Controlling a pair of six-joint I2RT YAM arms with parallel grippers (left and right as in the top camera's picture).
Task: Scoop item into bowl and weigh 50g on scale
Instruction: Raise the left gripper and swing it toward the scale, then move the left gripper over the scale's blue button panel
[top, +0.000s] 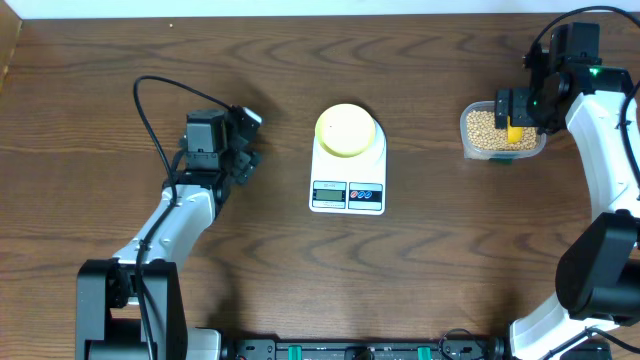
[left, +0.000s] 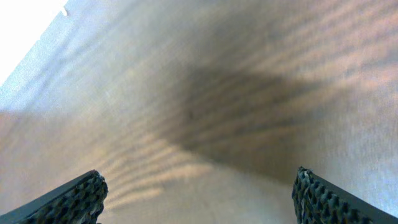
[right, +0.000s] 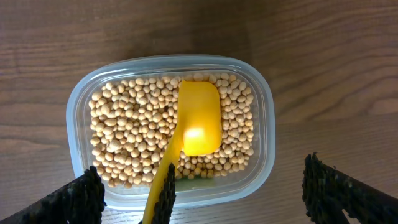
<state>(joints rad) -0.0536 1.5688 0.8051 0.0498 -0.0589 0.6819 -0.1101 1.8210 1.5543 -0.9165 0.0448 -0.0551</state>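
The item, many tan beans (right: 130, 134), fills a clear plastic tub (right: 264, 143) at the table's right (top: 470, 125). A yellow scoop (right: 200, 118) lies on the beans, its handle (right: 158, 186) running toward my right gripper (right: 205, 202). That gripper hangs open over the tub's near rim, its fingers (right: 74, 202) wide apart and clear of the handle; from overhead it (top: 520, 110) is above the tub. The pale yellow-green bowl (top: 346, 130) sits on the white scale (top: 348, 195) at mid-table. My left gripper (top: 238, 140) moves open left of the scale, with only bare wood between its fingers (left: 329, 202).
A dark textured strip (right: 168, 199) stands beside the scoop's handle. The brown wooden table (top: 420, 260) runs out to its edge at the back. A black cable (top: 150, 120) loops behind the left arm.
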